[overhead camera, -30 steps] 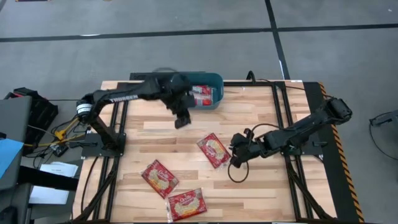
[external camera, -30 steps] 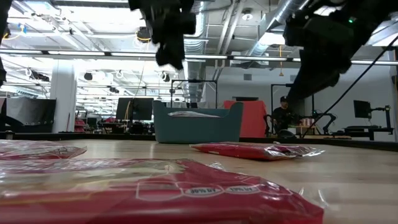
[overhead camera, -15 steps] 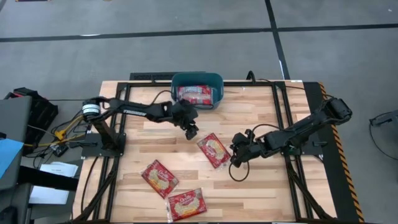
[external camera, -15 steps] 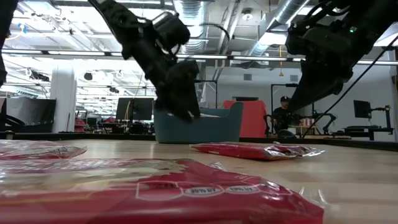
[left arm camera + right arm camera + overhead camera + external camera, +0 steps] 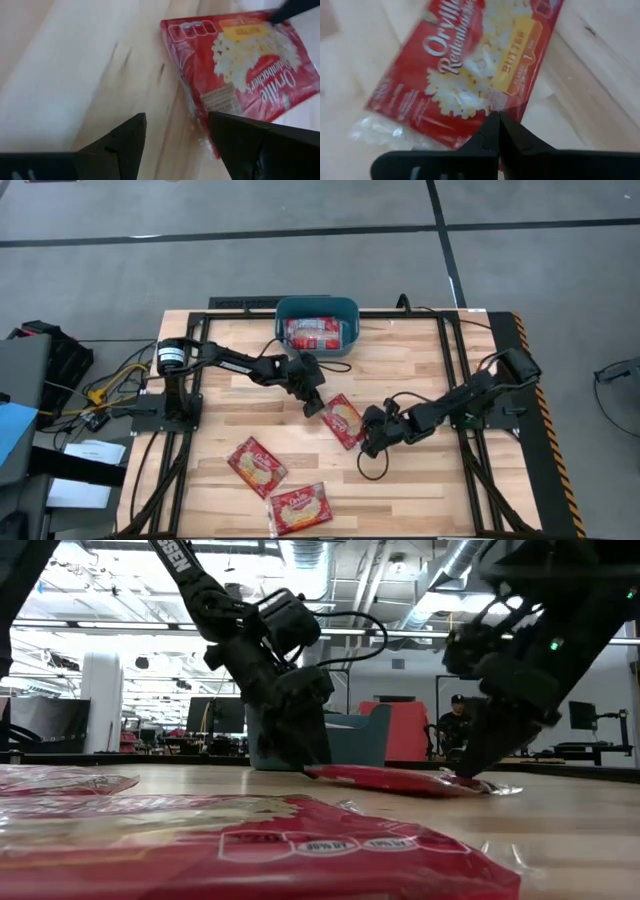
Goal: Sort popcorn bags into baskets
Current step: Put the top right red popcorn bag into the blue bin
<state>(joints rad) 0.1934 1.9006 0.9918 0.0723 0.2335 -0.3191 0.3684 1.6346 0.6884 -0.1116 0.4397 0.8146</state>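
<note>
The centre popcorn bag (image 5: pixel 343 421) lies flat on the wooden bench (image 5: pixel 420 370), near its middle, red printed face up. Both end effectors are at this bag, on opposite sides.

The left end effector (image 5: pixel 313 402) is low over the bench at the bag's corner nearest the basket. In the left wrist view its 2 fingers (image 5: pixel 125 145) stand wide apart, with the bag's clear sealed edge and bare wood between them; nothing is gripped. The low view places it down at the bag's end, but contact with the bag cannot be confirmed.

The right end effector (image 5: pixel 368 442) is at the opposite long edge of the same bag. In the right wrist view its fingers (image 5: pixel 492 135) are pressed together to a single point that meets the bag's edge; it appears to touch the edge rather than pinch it.

2 further popcorn bags lie flat toward the bench's front: 1 (image 5: pixel 257 465) to the left of centre, 1 (image 5: pixel 299 507) just beside it at the front edge. They are well apart from both end effectors.

The teal basket (image 5: pixel 350 308) sits at the far edge of the bench, near its middle. It holds at least 1 red popcorn bag (image 5: pixel 314 332).
</note>
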